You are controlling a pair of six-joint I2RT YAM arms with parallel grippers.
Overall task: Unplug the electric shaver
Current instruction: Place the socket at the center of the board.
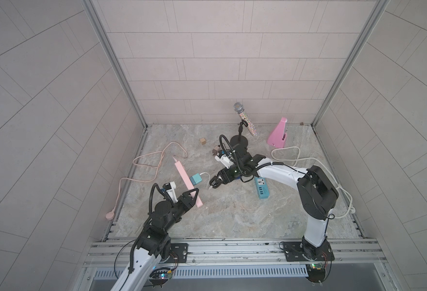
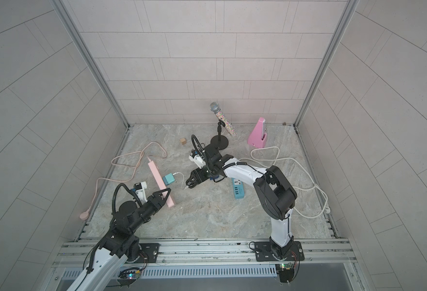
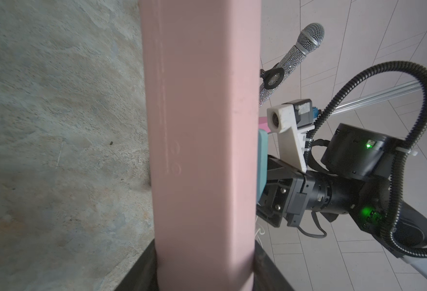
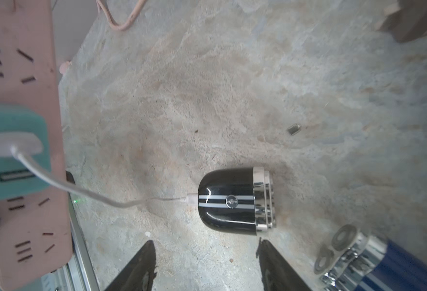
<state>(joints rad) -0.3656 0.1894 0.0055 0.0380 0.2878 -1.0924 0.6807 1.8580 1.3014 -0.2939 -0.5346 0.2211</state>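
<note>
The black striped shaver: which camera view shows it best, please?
The right wrist view. There the black striped shaver is seen whole, with its white cable plugged in. In both top views it can hardly be told from the black right gripper. In the left wrist view the pink power strip blocks it.

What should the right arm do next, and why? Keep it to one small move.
Probably ease the right gripper forward so its open jaws straddle the black shaver: the white plug is still seated in it, and the left gripper clamps the pink power strip.
</note>
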